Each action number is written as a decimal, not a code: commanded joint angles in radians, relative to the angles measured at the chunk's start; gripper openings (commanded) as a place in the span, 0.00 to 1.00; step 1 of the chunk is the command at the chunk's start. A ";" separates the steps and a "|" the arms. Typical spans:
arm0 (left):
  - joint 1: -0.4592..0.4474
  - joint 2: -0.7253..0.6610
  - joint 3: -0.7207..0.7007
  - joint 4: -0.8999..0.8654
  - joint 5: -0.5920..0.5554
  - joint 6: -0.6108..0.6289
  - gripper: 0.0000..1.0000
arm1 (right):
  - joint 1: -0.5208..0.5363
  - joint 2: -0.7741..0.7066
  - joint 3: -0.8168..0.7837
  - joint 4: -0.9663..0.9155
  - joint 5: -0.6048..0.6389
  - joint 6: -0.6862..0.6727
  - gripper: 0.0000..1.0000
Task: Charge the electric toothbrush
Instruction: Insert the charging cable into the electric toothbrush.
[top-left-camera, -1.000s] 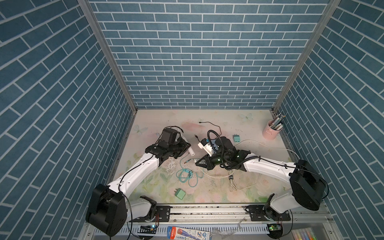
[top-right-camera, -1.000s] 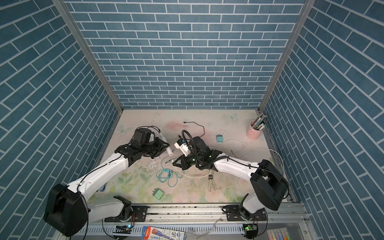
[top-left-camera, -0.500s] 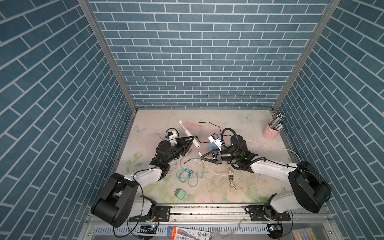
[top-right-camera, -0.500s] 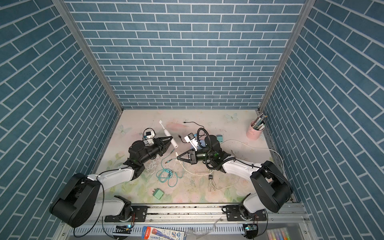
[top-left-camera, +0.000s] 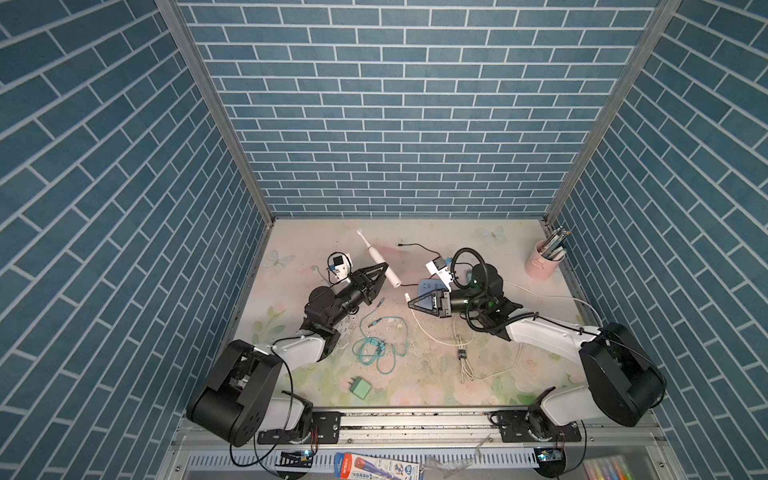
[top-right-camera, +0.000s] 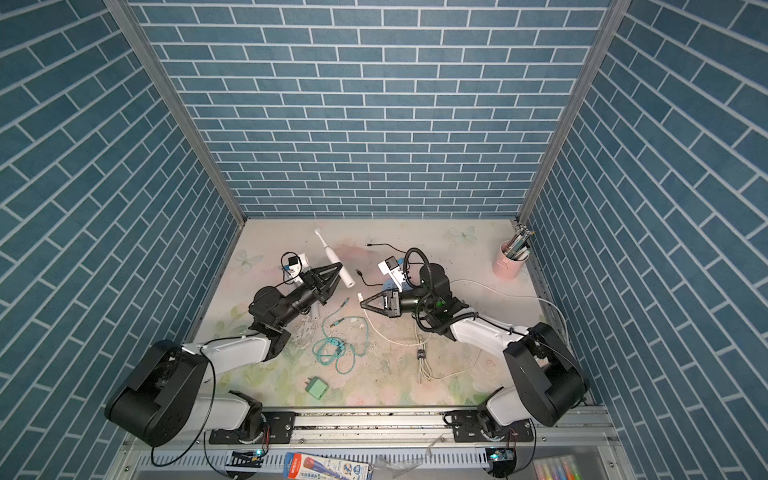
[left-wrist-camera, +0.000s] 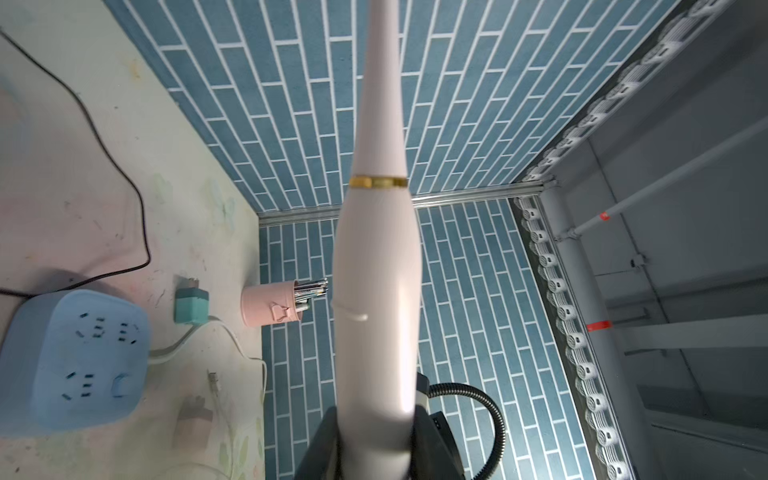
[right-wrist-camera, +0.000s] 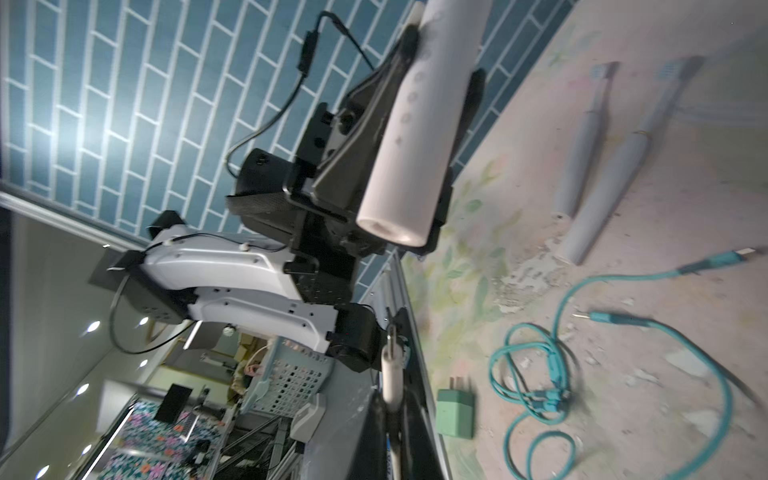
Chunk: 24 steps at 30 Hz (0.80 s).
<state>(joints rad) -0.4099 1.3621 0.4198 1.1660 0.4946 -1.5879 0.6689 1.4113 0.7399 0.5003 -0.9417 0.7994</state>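
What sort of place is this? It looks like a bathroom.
Probably a mock bathroom cell for robot testing, not a real one: tile-print walls on metal posts, a left arm and right arm bolted to a rail, and an electric toothbrush over a floral table.

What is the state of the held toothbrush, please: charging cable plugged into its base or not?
Unplugged: the toothbrush in the left gripper shows an empty base port; the white plug is apart, in the right gripper.

Floral-print table (top-left-camera: 457, 232) – teal cable coil (top-left-camera: 376, 349) lies loose; green plug (top-left-camera: 360, 387) just on its near side, white cable (top-left-camera: 463, 353) beside it, blue power strip (top-left-camera: 430, 286) beyond it, pink pen cup (top-left-camera: 542, 266) well apart – far corner.
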 joint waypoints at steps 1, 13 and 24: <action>0.006 -0.046 0.064 -0.264 0.042 0.047 0.00 | 0.056 -0.116 0.099 -0.440 0.230 -0.301 0.00; -0.028 -0.178 0.274 -1.065 -0.075 0.314 0.00 | 0.224 0.004 0.323 -0.950 0.834 -0.491 0.00; -0.072 -0.168 0.340 -1.284 -0.205 0.374 0.00 | 0.322 0.095 0.425 -0.992 0.887 -0.500 0.00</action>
<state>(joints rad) -0.4641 1.1969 0.7185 -0.0402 0.3416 -1.2556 0.9630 1.4704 1.1358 -0.4442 -0.0853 0.3386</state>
